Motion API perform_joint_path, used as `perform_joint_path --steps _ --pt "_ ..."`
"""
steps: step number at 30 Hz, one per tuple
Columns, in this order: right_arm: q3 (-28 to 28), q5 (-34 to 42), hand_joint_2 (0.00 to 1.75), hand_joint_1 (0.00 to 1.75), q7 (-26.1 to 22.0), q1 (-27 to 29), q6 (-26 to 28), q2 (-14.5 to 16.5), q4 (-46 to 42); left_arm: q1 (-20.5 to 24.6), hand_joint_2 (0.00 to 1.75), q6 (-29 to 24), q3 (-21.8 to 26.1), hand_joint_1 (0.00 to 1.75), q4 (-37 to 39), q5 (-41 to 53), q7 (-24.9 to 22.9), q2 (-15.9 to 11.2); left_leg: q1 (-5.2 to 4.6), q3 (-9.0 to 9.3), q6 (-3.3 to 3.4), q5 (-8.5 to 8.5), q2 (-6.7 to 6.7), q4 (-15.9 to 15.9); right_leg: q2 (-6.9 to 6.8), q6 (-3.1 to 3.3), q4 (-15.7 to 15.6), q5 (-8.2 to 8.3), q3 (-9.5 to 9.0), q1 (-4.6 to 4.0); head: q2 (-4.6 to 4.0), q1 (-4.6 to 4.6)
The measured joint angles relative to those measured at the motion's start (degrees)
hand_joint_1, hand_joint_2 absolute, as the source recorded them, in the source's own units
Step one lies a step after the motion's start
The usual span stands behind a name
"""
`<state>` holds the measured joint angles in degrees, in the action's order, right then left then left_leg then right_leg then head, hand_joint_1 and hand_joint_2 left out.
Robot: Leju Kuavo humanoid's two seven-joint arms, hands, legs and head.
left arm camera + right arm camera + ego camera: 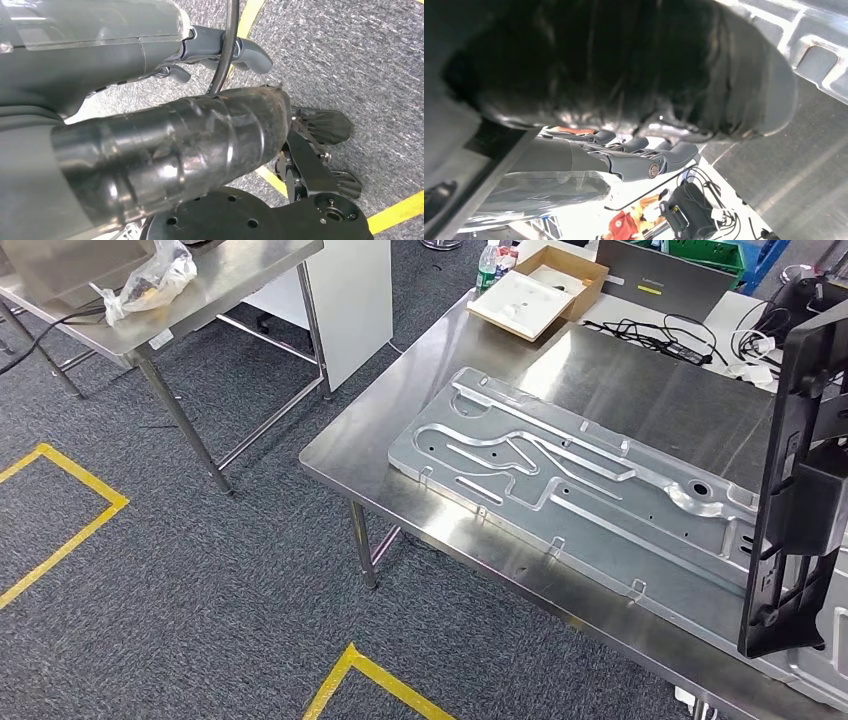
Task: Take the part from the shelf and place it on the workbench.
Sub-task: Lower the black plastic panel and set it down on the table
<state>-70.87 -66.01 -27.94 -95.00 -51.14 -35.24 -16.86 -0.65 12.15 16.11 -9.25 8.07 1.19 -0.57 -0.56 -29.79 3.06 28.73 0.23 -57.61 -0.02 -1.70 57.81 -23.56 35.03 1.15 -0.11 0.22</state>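
The black plastic part [800,480] stands nearly upright at the right edge of the head view, a long ribbed frame with slots; its lower end is over the near right end of the workbench [470,530], above the metal plate [560,475]. Whether the lower end touches the plate cannot be told.

Right hand [644,160]: in the right wrist view the thick thumb lies across most of the picture, with the lighter fingers [674,152] stretched side by side beyond it. Whether they grip the part cannot be told. A corner of the stamped plate shows past the thumb.

Left hand [220,50]: hangs above the carpet [350,60]; the fingers curl slightly, nothing in them that can be seen. Apart or together: cannot tell.

The plate lies flat along the bench, with raised channels and holes. Far end of the bench: a shallow cardboard box [540,290] with a white tray inside, black cables [660,338], and a green bottle [487,268]. A second steel table [210,285] with a plastic bag [150,285] stands far left. Yellow tape lines [70,530] mark the grey carpet.
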Motion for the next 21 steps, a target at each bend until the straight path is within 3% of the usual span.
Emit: perform_joint_path --steps 21 --pt "-1.65 3.09 0.0 0.0 0.93 0.88 0.44 -1.17 0.03 0.11 0.0 -0.17 -0.02 0.0 0.0 0.41 -0.05 0.0 0.0 0.0 0.0 0.0 0.02 0.0 0.02 0.0 0.01 0.0 0.0 0.0 0.0 0.0"
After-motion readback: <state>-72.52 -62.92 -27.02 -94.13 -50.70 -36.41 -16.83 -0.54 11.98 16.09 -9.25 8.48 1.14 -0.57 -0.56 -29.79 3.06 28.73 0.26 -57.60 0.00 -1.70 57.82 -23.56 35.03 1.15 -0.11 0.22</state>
